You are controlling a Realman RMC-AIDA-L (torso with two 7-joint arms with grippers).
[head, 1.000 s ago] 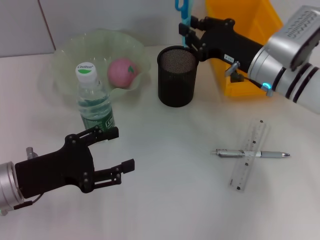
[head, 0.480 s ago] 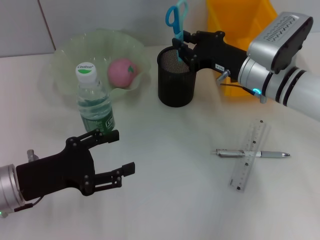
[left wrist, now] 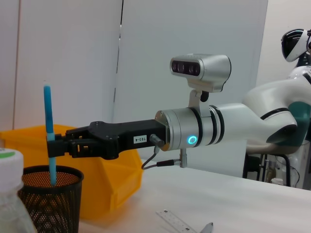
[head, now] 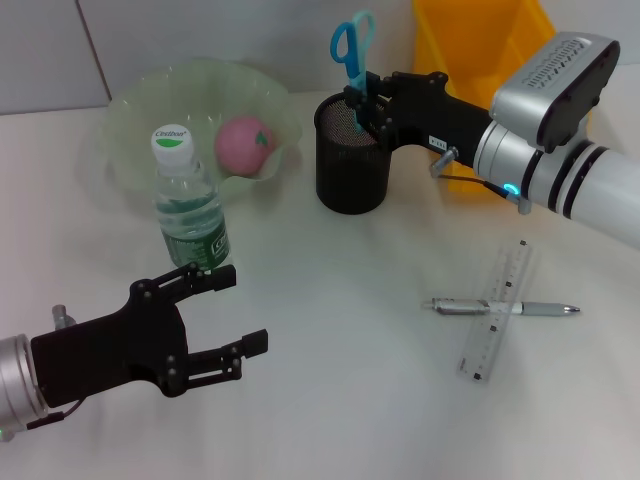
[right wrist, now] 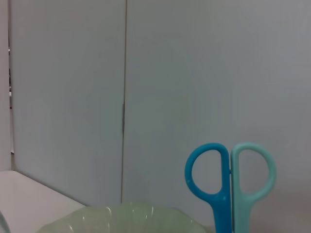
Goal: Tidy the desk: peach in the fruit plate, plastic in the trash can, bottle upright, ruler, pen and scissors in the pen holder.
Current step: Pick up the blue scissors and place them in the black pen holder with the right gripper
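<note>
Scissors (head: pixel 352 50) gripped upright by right gripper (head: pixel 367 100) over pen holder (head: pixel 352 152), left gripper (head: pixel 232 310) spread empty near bottle (head: pixel 187 208), pen (head: pixel 500 307) crossing ruler (head: pixel 496 309)

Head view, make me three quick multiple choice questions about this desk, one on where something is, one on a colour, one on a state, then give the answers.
1. Where is the peach?
A. in the green fruit plate
B. in the pen holder
C. beside the ruler

2. What colour are the scissors' handles?
A. red
B. blue
C. black

3. How does the water bottle stand?
A. lying on its side
B. upright, cap on
C. upside down

Answers:
1 A, the pink fruit sits inside the plate.
2 B, blue loops stick up above the black mesh pen holder, where the right gripper holds the scissors.
3 B, its white cap points up, next to the plate; the left gripper is open nearby.
</note>
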